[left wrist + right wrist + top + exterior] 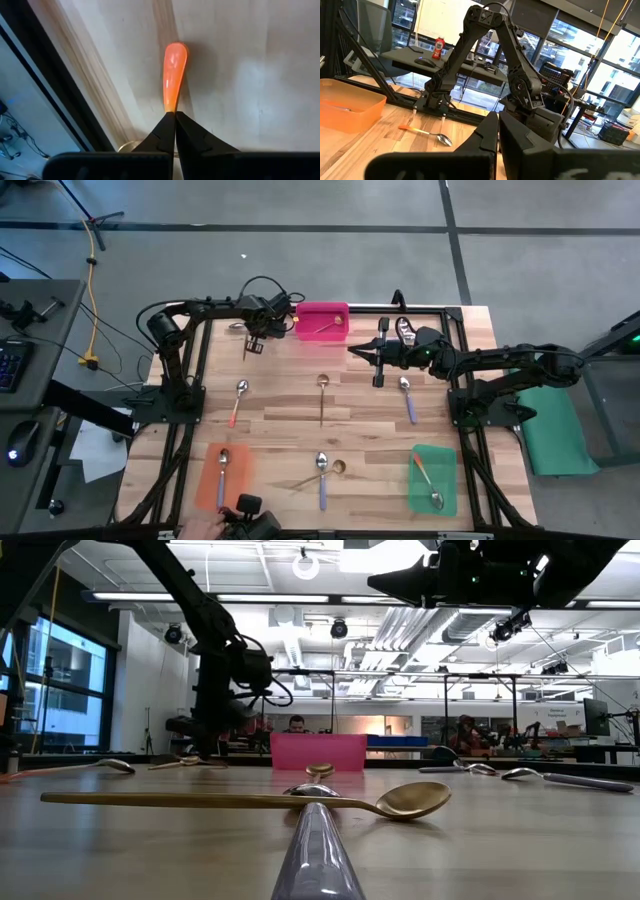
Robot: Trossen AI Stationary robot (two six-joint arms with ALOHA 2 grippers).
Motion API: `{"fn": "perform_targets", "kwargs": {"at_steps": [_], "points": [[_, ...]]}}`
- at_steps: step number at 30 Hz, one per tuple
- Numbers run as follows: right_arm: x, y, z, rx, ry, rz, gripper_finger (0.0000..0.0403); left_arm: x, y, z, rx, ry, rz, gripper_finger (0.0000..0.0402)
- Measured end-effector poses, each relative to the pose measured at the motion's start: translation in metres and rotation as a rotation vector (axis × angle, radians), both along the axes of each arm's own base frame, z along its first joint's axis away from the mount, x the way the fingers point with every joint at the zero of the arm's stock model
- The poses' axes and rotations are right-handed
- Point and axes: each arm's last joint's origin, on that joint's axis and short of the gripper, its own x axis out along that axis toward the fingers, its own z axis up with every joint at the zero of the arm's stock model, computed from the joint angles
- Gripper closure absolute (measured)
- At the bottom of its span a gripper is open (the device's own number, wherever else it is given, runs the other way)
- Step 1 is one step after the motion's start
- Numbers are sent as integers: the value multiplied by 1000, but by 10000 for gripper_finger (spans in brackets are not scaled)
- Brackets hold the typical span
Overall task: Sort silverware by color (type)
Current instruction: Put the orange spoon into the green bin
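My left gripper (pixel 251 347) is at the table's far left and shut on an orange-handled spoon (pixel 174 65) of the silverware. Its silver bowl (pixel 236 327) shows beside the arm. My right gripper (pixel 353 350) hangs shut and level above the table's far middle, holding nothing. Other spoons lie flat on the wood. One is orange-handled (pixel 238 400), one is gold (pixel 322 395), one is purple-handled (pixel 407 398). Near the front a purple one (pixel 321 475) lies next to a gold one (pixel 250 800). My left gripper pinches the spoon's orange handle between its two fingers, at the end toward the bowl (pixel 171 107). The fingers come steeply from above. The handle runs on from the fingertips along the wood, its rounded free end (pixel 176 52) on the table.
A pink tray (pixel 322 312) with a spoon stands at the far middle. An orange tray (pixel 208 480) at the near left and a green tray (pixel 432 492) at the near right each hold a spoon. A black frame rail (pixel 60 100) runs close beside the held spoon.
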Motion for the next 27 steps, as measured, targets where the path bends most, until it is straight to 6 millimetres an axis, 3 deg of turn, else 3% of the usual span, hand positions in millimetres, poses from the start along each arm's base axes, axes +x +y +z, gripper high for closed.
{"fn": "perform_targets", "kwargs": {"at_steps": [6, 15, 27], "points": [[0, 0, 0, 0, 0, 0, 403, 1, -11, 14, -7, -11, -20, 402], [0, 0, 0, 0, 0, 0, 403, 12, -41, 41, -72, -163, -57, 401], [0, 0, 0, 0, 0, 0, 403, 40, -93, 41, -219, -236, -144, 401]]}}
